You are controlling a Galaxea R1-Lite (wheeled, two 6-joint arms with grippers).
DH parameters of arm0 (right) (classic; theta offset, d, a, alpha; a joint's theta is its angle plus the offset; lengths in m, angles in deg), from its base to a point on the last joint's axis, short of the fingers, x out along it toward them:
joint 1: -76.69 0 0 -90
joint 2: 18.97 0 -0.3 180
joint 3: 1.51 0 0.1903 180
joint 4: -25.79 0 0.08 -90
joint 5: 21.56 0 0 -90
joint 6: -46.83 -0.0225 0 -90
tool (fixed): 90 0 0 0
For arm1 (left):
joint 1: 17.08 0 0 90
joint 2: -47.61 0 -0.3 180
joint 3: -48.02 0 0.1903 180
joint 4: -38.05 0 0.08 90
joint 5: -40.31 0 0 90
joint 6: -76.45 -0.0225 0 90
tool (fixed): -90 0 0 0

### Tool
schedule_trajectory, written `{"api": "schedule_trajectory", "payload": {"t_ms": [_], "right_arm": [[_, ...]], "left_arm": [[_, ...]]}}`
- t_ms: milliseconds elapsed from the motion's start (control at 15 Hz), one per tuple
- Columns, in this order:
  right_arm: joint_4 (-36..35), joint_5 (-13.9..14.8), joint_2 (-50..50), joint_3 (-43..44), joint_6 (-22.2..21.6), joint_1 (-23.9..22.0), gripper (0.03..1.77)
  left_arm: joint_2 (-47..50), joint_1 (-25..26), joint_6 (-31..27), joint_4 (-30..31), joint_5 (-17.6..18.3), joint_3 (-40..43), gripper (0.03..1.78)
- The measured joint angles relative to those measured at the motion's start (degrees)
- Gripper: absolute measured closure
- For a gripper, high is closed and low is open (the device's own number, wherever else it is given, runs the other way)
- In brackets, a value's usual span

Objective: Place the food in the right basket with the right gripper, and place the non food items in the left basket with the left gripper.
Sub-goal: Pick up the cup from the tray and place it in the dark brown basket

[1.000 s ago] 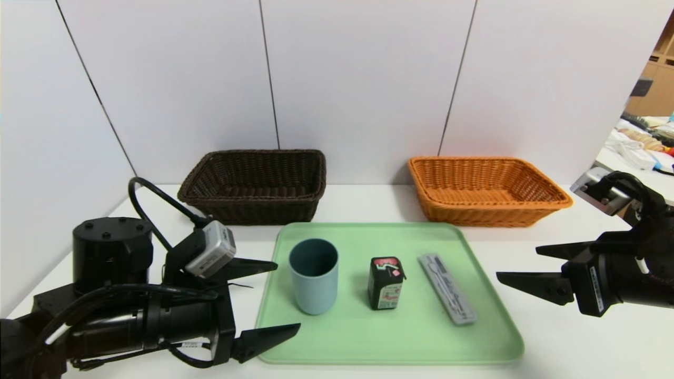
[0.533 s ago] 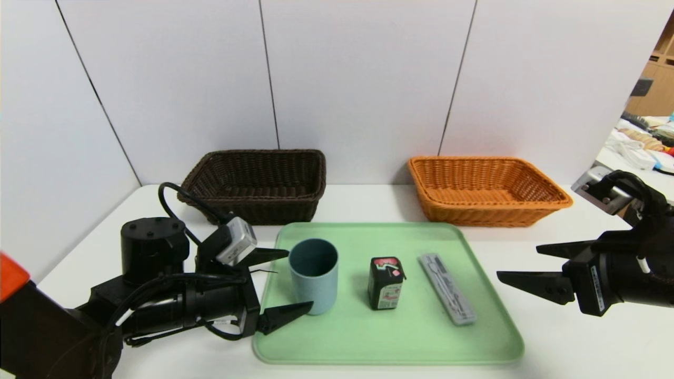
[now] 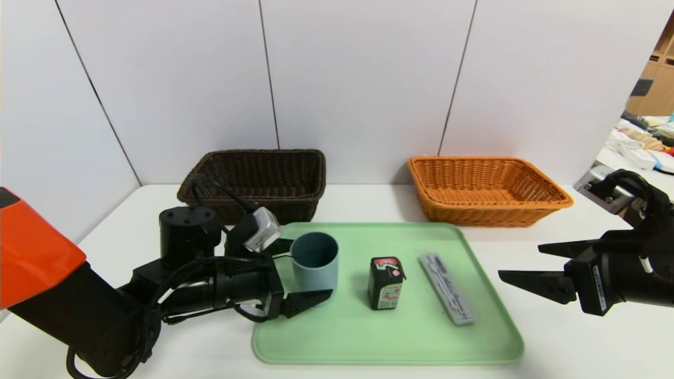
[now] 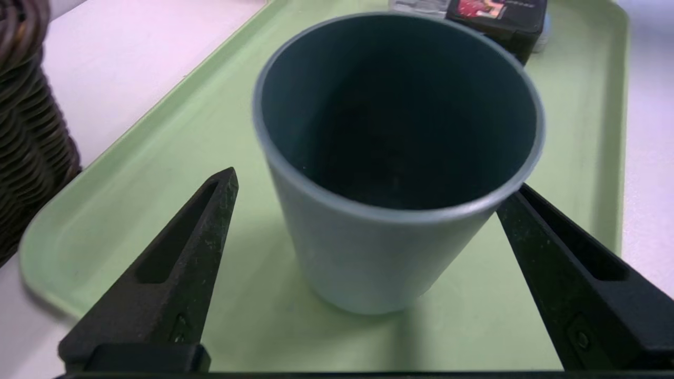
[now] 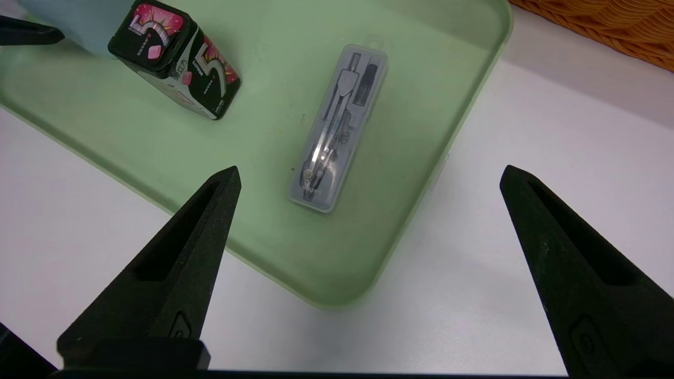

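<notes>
The open black two-fingered left hand (image 3: pixel 313 270) has advanced rightward, now around the upright light-blue plastic cup (image 3: pixel 316 266), ungripped.

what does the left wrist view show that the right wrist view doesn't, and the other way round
Only the left wrist view: the dark brown basket, in part, and the cup's rim and dark inside.

Only the right wrist view: part of the orange basket, and the right claw, open beyond the tray's edge.

Both: the green tray, the blue-grey cup, the black carton and the left claw, which is open around the cup; the right wrist view catches just one of its fingertips.
</notes>
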Motion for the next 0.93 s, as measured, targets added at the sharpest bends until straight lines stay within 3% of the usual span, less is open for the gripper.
{"api": "schedule_trajectory", "payload": {"t_ms": [667, 867, 933], "right_arm": [[0.04, 0.06, -0.09, -0.07, 0.02, -0.06, 0.1], [0.06, 0.09, -0.13, -0.07, 0.02, -0.11, 0.1], [0.04, 0.11, -0.13, -0.07, 0.0, -0.11, 0.1]], "left_arm": [[-0.99, -1.99, 0.52, -0.13, 0.11, -2.57, 0.12], [-1.12, -2.35, 2.01, 0.22, 0.13, -2.65, 0.61], [-1.12, -2.43, 2.06, 0.27, 0.13, -2.65, 0.66]]}}
